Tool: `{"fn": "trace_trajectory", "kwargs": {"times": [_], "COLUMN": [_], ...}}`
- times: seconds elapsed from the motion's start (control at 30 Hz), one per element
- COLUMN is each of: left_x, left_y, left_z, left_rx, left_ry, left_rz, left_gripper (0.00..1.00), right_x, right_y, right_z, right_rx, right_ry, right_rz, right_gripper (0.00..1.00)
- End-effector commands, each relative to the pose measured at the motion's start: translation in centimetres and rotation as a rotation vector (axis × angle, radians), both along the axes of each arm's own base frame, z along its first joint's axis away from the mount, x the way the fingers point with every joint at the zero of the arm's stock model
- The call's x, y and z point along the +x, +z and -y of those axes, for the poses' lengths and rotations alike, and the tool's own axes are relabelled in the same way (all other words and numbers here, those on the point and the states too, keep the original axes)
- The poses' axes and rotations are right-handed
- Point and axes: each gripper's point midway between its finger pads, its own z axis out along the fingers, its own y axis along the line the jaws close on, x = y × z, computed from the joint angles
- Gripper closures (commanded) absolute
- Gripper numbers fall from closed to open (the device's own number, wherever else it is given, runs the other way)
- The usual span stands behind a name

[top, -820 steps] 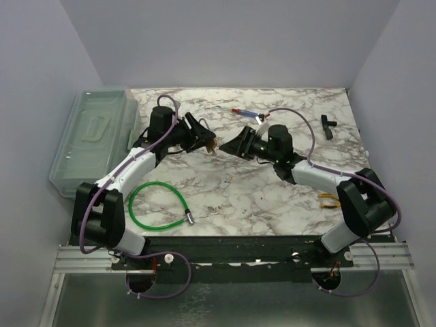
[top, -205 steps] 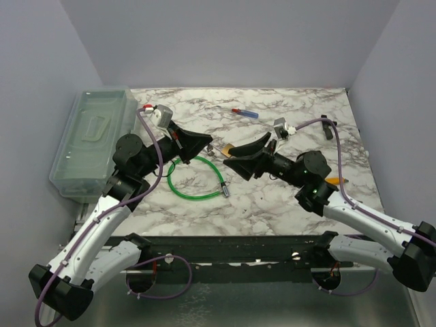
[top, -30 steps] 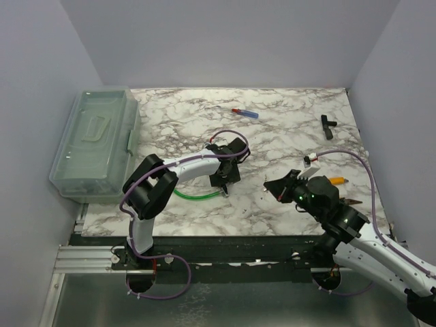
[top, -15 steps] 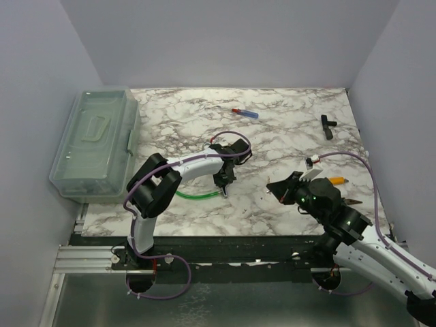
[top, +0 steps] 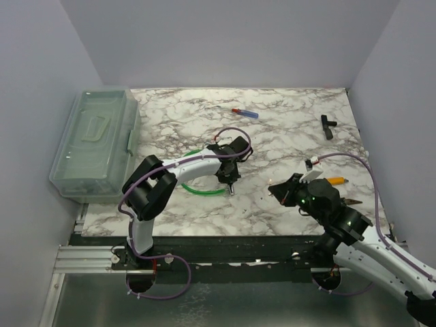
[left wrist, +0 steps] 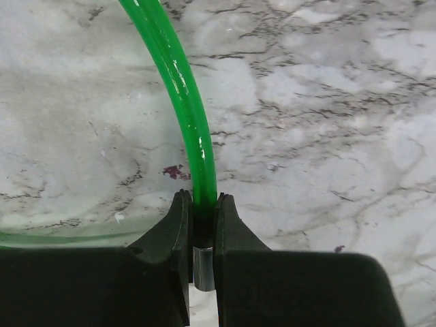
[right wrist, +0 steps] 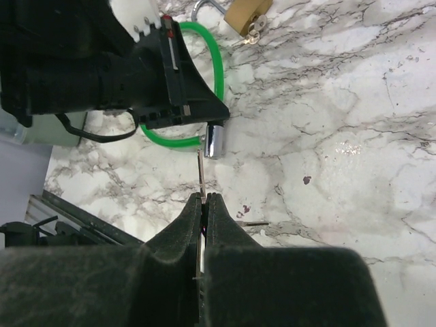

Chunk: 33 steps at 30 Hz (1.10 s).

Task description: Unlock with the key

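Observation:
My right gripper (right wrist: 204, 196) is shut on the key (right wrist: 201, 178), a thin pale metal blade that sticks out past the fingertips, edge-on. It points toward the cable's metal tip (right wrist: 215, 141). The brass padlock (right wrist: 246, 15) lies on the marble beyond the left arm, outside the green loop. My left gripper (left wrist: 198, 197) is shut on the green cable (left wrist: 178, 82), just behind its silver tip (left wrist: 202, 268). In the top view the left gripper (top: 230, 182) is at mid-table and the right gripper (top: 272, 187) hovers a short way to its right.
A clear plastic box (top: 95, 139) stands at the left edge. A red and blue pen (top: 245, 113) lies at the back, a black fitting (top: 328, 125) at the back right, and an orange item (top: 336, 181) behind the right wrist.
The left gripper has closed on the cable end and drawn it slightly right, shifting the green loop. The right arm has barely moved.

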Motion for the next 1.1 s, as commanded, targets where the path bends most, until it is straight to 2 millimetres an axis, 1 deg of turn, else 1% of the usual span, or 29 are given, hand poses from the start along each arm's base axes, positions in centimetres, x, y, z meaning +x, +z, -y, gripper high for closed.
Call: {"fn": "trace_trajectory", "kwargs": {"times": [0.0,0.13,0.23,0.33,0.4,0.57,0.7,0.77,0.93,1.07], "left_x": [2.0,3.0,3.4,3.6,3.8,4.3,4.7,4.9,4.8,4.6], "left_y": [6.3,9.6,11.0,12.4,12.8,13.0,13.3,13.2,12.8,13.1], "left_z": [2.9,3.2,3.4,4.0,4.0,3.5,3.2,2.8,1.8,1.5], "left_rx": [-0.173,-0.219,-0.236,-0.273,-0.281,-0.302,-0.354,-0.370,-0.459,-0.505], "left_ry": [-0.088,-0.125,-0.146,-0.170,-0.176,-0.170,-0.166,-0.157,-0.141,-0.132], "left_rz": [0.128,0.202,0.246,0.262,0.267,0.266,0.247,0.252,0.211,0.208], "left_gripper": [1.00,1.00,1.00,1.00,1.00,1.00,1.00,1.00,1.00,1.00], "right_x": [0.0,0.2,0.6,1.0,1.3,1.7,1.8,1.9,2.5,2.9], "right_y": [-0.8,-1.1,-1.3,-1.3,-1.3,-1.9,-2.5,-2.8,-3.1,-3.3], "right_z": [-0.7,-1.8,-2.6,-3.4,-3.8,-5.0,-5.9,-6.3,-7.8,-9.3], "right_rx": [-0.011,-0.007,0.000,0.008,0.011,0.033,0.043,0.041,0.058,0.081], "right_ry": [0.031,0.061,0.076,0.085,0.086,0.111,0.138,0.148,0.173,0.206], "right_rz": [-0.020,-0.034,-0.040,-0.044,-0.046,-0.059,-0.076,-0.089,-0.103,-0.113], "right_gripper": [0.99,1.00,0.99,0.99,0.99,0.99,0.99,0.99,0.99,0.99]}}
